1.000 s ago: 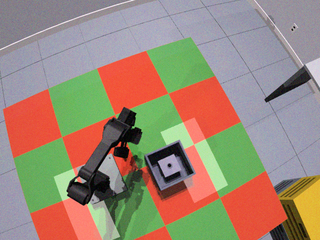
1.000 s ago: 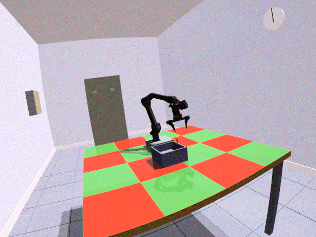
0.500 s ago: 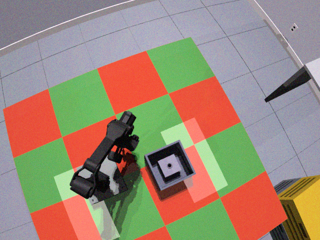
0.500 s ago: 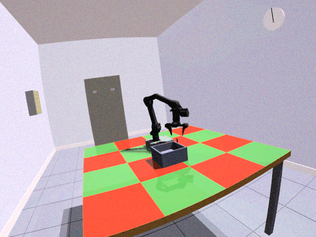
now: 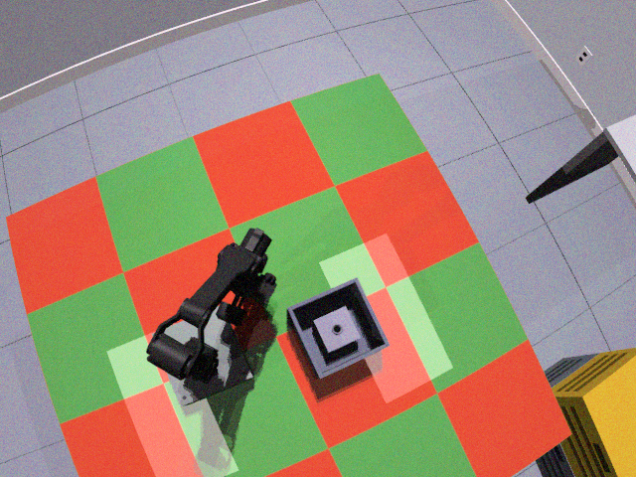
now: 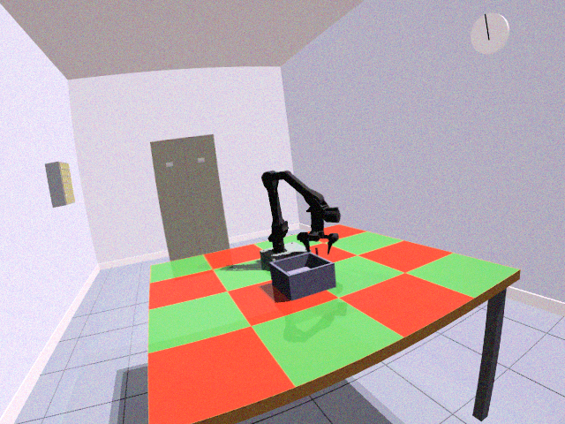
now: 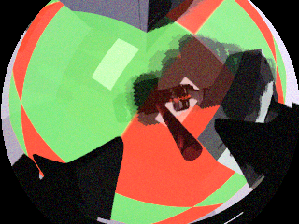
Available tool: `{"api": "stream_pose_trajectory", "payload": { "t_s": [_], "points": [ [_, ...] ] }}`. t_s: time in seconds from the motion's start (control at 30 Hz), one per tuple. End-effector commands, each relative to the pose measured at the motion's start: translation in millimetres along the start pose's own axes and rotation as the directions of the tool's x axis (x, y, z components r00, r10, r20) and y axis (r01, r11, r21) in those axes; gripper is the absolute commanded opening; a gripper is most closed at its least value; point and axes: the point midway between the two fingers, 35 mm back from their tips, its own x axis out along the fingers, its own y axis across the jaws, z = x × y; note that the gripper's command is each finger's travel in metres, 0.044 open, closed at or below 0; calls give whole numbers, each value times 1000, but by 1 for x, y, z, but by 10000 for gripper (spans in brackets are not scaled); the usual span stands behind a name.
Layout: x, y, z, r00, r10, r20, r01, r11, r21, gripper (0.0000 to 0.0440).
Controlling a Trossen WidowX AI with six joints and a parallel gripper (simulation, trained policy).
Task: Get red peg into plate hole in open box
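The peg [image 6: 316, 251] [image 7: 181, 132], dark red in the wrist view, stands upright on the table beside the arm's base. In the top view the arm makes it hard to pick out. My gripper [image 6: 317, 252] [image 7: 171, 133] points down over it, open, with a finger on either side and nothing held. The fingertips are near the height of the peg's top; the exact gap is unclear. The grey open box [image 5: 305, 346] [image 6: 310, 280] [image 7: 112, 11] stands near the peg. Its pale plate [image 5: 326, 320] has a dark round hole [image 5: 337, 329], with no peg in it.
The arm's base plate [image 5: 185, 397] is close to the peg, on the side away from the box. The box's raised walls stand beside the gripper. The table [image 5: 261, 164] [image 6: 209, 369] has red and green squares. A yellow object [image 5: 611, 400] is beyond the table's edge.
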Motion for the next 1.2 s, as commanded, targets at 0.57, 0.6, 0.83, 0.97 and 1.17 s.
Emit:
{"api": "stream_pose_trajectory", "payload": {
  "t_s": [0.57, 0.6, 0.83, 0.97, 1.17],
  "points": [
    [45, -8, -1, 995, -96, -16, 96, 995, 7, 31],
    [46, -9, -1, 994, -105, -16, 105, 994, 7, 13],
    [25, 4, 9, 996, -77, 33, 78, 997, -12, 0],
    [9, 8, 16, 996, -60, 58, 61, 998, -17, 0],
    [-18, 13, 29, 995, -41, 96, 42, 999, -12, 0]
  ]
}}
